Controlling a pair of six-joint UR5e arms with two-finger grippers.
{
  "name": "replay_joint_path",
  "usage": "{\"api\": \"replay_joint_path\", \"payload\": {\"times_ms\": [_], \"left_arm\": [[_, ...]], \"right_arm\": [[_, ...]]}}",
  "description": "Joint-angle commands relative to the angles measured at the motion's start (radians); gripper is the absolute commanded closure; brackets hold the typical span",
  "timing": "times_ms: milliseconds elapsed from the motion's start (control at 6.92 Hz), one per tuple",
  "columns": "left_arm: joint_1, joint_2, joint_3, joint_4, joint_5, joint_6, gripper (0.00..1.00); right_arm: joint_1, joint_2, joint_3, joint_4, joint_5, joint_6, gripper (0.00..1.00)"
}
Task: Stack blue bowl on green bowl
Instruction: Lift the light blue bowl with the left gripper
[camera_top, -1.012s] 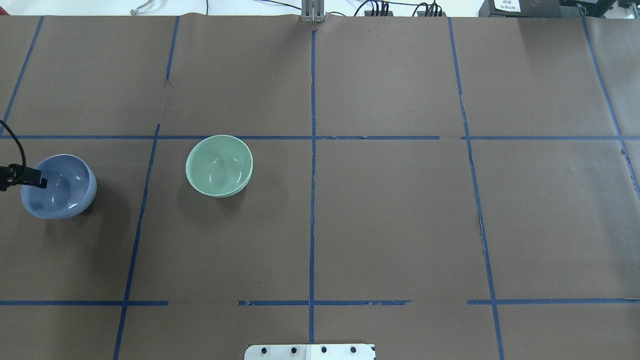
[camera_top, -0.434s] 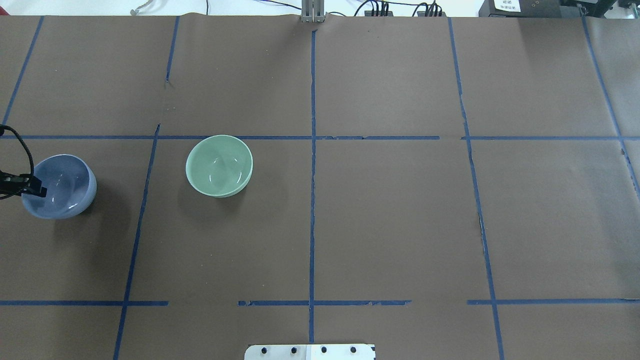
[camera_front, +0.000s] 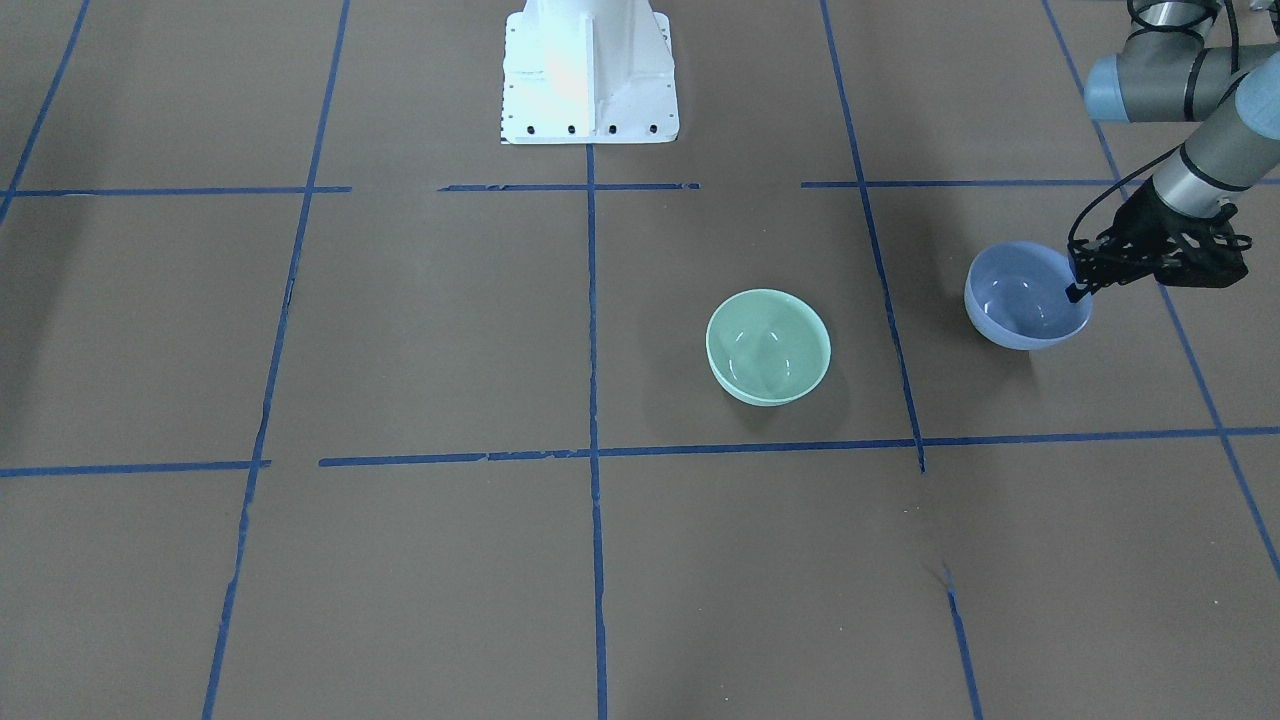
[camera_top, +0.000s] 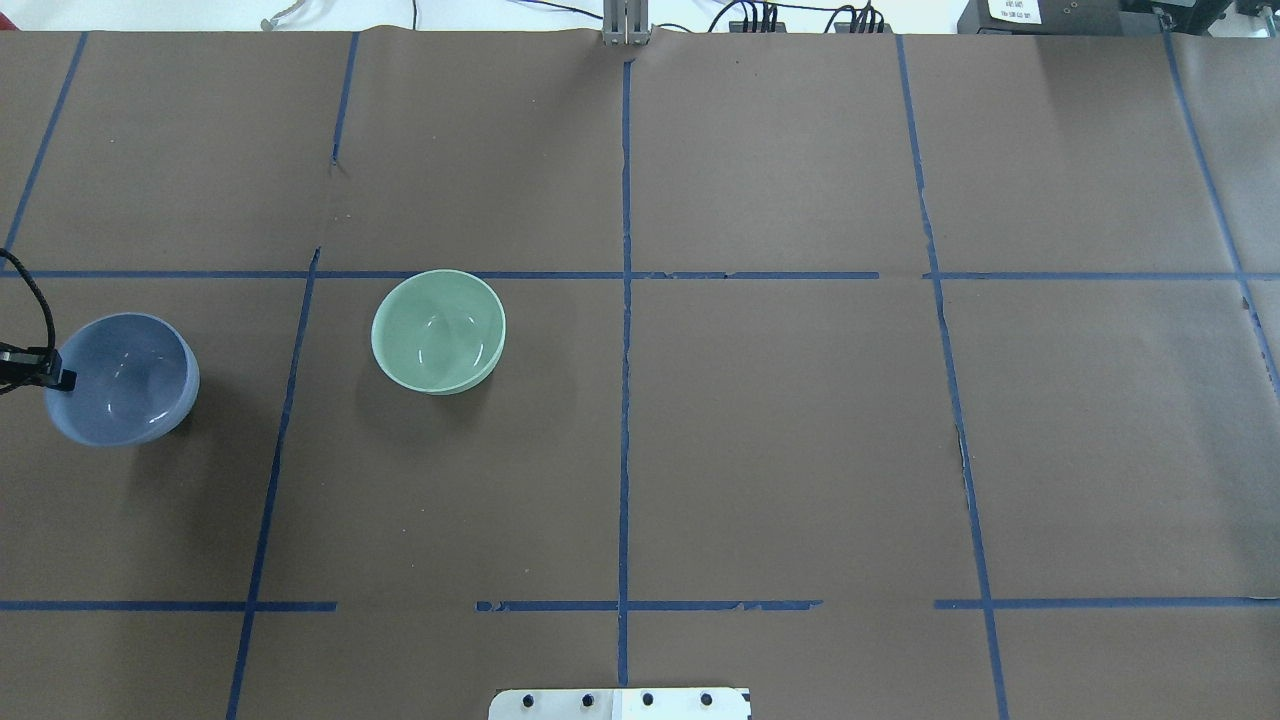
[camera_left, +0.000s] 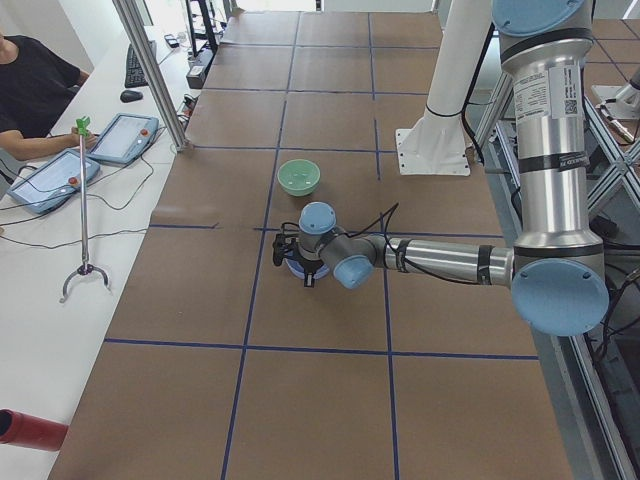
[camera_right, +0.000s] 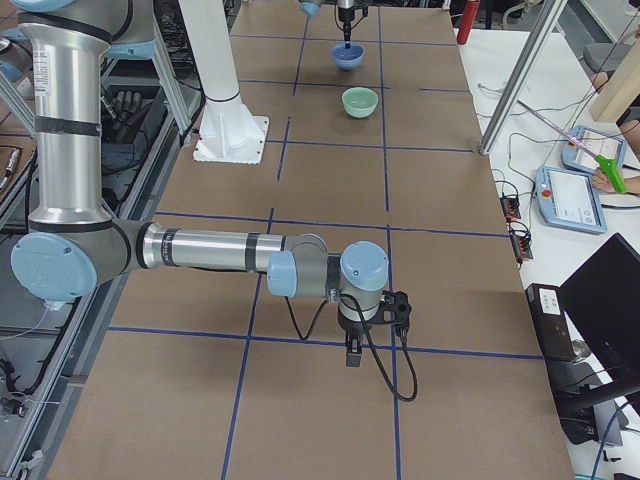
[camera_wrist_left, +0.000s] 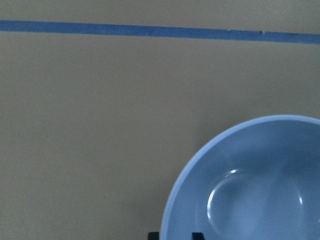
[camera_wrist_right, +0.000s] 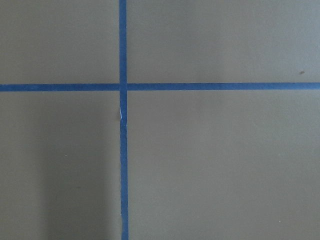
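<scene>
The blue bowl (camera_top: 125, 380) sits at the robot's far left of the table (camera_top: 800, 450), well apart from the green bowl (camera_top: 438, 332), which stands upright and open towards the middle, with a blue tape line (camera_top: 275, 440) running between the two; we see the left gripper (camera_front: 1074, 291) at the blue bowl's outer rim, one of its fingers (camera_wrist_left: 153, 235) outside the wall and the other inside, and we judge them pinched together on that rim; whether the bowl has left the table we cannot tell. The right gripper (camera_right: 353, 352) hangs over bare paper far off on the other side; its wrist camera shows only crossed tape, but its fingers are parted. We take the step in hand to be the pick-up of the blue bowl; next, we think, it must be lifted clear, kept level, carried across the tape line, centred over the green bowl and lowered until it nests; a one-sided rim grip may let it tilt.
</scene>
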Motion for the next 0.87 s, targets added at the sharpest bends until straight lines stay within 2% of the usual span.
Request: {"api": "replay_joint_path", "payload": {"times_ms": [0,145,434,723], "left_arm": [[-0.128,0.019,-0.114,0.174,-0.090,0.170,1.00],[-0.201,-0.001,-0.198,0.363,-0.091,0.298,1.00],[-0.343,-0.189,-0.319,0.755,-0.088,0.410,1.00],[-0.375,-0.327,-0.395,1.024,-0.083,0.428,1.00]], "right_arm": [[0.000,0.000,0.000,0.000,0.000,0.000,0.00],[0.000,0.000,0.000,0.000,0.002,0.000,0.00],[0.000,0.000,0.000,-0.001,0.002,0.000,0.00],[0.000,0.000,0.000,-0.002,0.002,0.000,0.00]]}}
